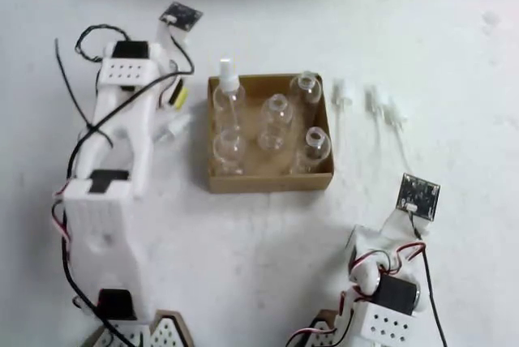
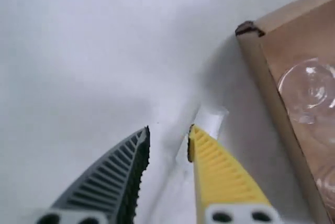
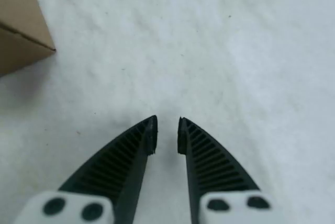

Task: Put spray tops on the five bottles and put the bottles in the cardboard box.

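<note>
The cardboard box [image 1: 268,180] holds five clear bottles. One bottle [image 1: 229,97] wears a white spray top; the others, such as one in the middle [image 1: 276,112], are uncapped. My left gripper [image 1: 173,112] is low over the table just left of the box, open. A white spray top [image 2: 210,120] lies at its yellow fingertip [image 2: 201,145], beside the box wall [image 2: 272,93]. Three more spray tops [image 1: 344,96] [image 1: 377,100] [image 1: 396,117] lie right of the box. My right gripper [image 3: 167,132] is over bare table, its fingers nearly together with nothing between them.
The right arm [image 1: 381,282] is folded back at the near edge of the table. A box corner [image 3: 23,30] is visible off to one side of the right gripper. Black cables [image 1: 81,104] trail by the left arm. White table lies open around the box.
</note>
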`<state>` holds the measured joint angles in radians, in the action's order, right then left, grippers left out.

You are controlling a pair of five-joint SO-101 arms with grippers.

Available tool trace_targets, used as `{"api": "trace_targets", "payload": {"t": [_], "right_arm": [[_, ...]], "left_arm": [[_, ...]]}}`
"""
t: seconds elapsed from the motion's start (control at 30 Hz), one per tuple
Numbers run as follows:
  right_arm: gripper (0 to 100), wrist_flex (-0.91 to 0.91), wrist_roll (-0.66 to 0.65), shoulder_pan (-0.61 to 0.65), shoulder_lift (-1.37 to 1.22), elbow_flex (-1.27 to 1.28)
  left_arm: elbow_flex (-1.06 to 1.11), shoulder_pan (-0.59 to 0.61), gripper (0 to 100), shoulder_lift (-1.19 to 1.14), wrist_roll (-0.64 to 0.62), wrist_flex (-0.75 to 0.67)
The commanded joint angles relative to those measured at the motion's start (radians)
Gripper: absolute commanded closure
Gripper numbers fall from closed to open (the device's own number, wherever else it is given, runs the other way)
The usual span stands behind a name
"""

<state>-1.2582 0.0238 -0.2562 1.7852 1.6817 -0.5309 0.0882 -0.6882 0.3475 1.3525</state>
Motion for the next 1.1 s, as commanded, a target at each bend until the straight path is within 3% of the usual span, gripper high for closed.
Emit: {"api": "trace_targets", "payload": {"t": [0.0,0.23,0.77,1.07], "right_arm": [[94.7,-0.002,0.0,-0.005,0.005,0.009],[94.7,-0.002,0.0,-0.005,0.005,0.009],[94.7,-0.002,0.0,-0.005,0.005,0.009],[94.7,-0.002,0.0,-0.005,0.005,0.009]], "left_arm": [[-0.166,-0.016,81,-0.073,0.054,0.103],[-0.377,-0.015,79,-0.2,0.049,0.209],[-0.571,-0.027,79,-0.386,0.043,0.247],[-0.69,-0.033,98,-0.397,0.043,0.313]]}}
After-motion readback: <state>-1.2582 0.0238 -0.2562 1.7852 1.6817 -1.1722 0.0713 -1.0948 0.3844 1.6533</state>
